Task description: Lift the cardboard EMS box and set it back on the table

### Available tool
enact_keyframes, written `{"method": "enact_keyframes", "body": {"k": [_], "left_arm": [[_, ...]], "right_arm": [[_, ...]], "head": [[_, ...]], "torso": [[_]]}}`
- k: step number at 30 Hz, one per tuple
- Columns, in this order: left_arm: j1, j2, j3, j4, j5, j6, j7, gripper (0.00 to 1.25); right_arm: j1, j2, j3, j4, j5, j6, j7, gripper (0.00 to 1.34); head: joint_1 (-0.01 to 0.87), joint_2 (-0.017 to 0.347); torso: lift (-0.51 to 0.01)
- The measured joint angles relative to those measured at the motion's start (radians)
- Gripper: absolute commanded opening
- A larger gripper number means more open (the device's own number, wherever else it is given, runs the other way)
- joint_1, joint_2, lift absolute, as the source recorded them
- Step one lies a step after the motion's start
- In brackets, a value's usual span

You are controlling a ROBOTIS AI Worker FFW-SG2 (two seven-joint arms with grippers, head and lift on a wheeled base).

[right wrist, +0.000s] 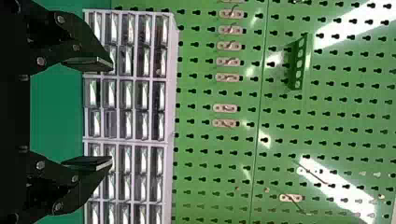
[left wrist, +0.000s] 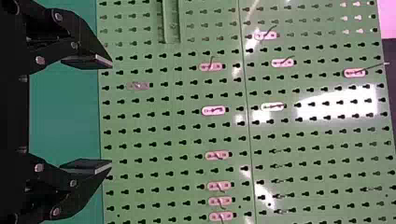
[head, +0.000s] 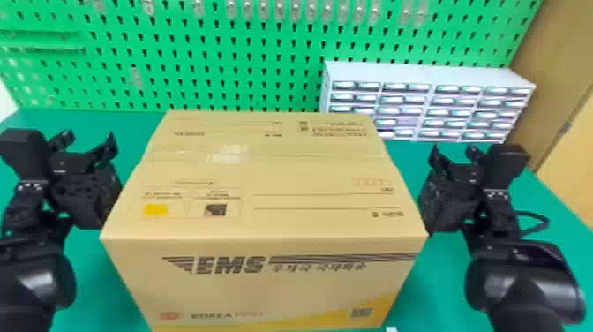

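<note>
One left end effector, one right — wide open, empty — EMS box underside hidden

The head camera looks forward and down over the cardboard EMS box and table to the green pegboard behind. The wrist cameras, turned sideways, face the pegboard almost squarely, looking close past the left gripper and right gripper. All 3 views share pegboard and table; the head and right wrist views share the drawer cabinet.
</note>
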Motion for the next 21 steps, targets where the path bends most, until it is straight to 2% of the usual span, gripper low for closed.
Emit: {"method": "enact_keyframes", "body": {"k": [21], "left_arm": [[0.0, 0.0, 0.005, -0.004, 0.0, -0.002, 0.0, 0.75]], "right_arm": [[-0.004, -0.002, 0.001, -0.002, 0.0, 0.0, 0.0, 0.8]], "head": [[0.678, -0.015]], "torso": [[-0.09]]}}
